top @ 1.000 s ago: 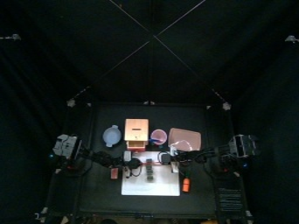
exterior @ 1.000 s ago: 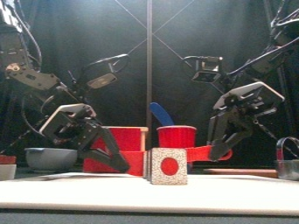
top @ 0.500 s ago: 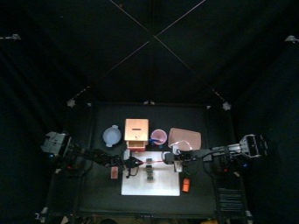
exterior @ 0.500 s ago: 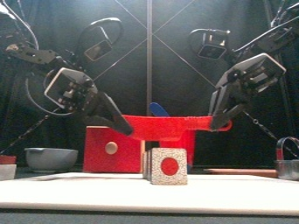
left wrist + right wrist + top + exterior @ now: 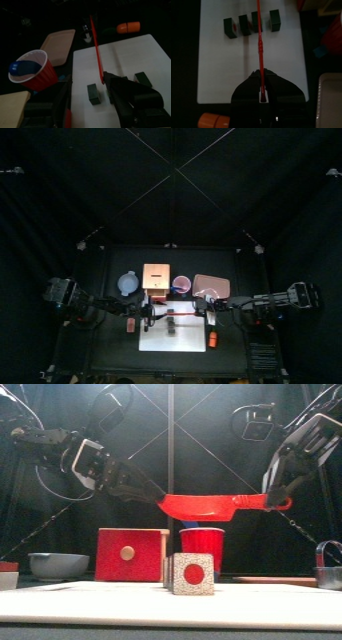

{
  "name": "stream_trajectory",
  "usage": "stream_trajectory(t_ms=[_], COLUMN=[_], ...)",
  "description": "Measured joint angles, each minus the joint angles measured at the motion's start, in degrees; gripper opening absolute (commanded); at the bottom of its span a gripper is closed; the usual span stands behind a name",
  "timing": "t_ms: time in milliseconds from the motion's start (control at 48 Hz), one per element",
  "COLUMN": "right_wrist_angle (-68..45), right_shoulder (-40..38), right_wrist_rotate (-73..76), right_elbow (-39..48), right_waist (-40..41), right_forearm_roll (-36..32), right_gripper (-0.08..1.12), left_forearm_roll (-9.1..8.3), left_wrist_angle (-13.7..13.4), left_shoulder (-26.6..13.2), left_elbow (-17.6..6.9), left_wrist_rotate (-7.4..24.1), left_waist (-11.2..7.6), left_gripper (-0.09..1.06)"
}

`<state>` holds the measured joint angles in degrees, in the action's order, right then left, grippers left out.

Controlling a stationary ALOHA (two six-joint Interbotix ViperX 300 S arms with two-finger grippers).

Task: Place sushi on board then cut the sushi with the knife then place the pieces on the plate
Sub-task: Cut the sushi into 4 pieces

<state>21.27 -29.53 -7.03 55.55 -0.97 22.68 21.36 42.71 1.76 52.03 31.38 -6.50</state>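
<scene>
The red knife (image 5: 207, 506) is clamped by the right end effector (image 5: 277, 502) — level, blade toward the left edge of the worktop (image 5: 114, 356); the left end effector (image 5: 154, 492) is open and does not grip it.

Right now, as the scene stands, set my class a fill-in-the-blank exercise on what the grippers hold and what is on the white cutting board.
1. The right gripper grips one end of the thin red toy knife, holding it ___ the white cutting board.
2. ___ dark green sushi pieces stand apart on that board.
3. The blue toy knife stands ___ the round red cup.

Missing words: above; four; inside.
</scene>
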Motion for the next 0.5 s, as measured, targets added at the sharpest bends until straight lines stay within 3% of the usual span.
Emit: stream_trajectory(t_ms=[229,500], right_wrist_angle=[3.43,4.92], right_shoulder=[-5.27,-11.34], right_wrist_rotate=[0.09,3.69], right_elbow=[4.04,8.17], right_waist=[1.67,4.22], right_forearm_roll=[14.15,29.27], right_gripper=[0.34,0.34], left_forearm_roll=[0.00,-0.09], left_wrist_angle=[4.48,5.10], left_shoulder=[0.09,0.09], left_elbow=[0.70,1.93], left_wrist_rotate=[0.00,0.00], left_waist=[0.00,0.00], left_gripper=[0.89,0.89])
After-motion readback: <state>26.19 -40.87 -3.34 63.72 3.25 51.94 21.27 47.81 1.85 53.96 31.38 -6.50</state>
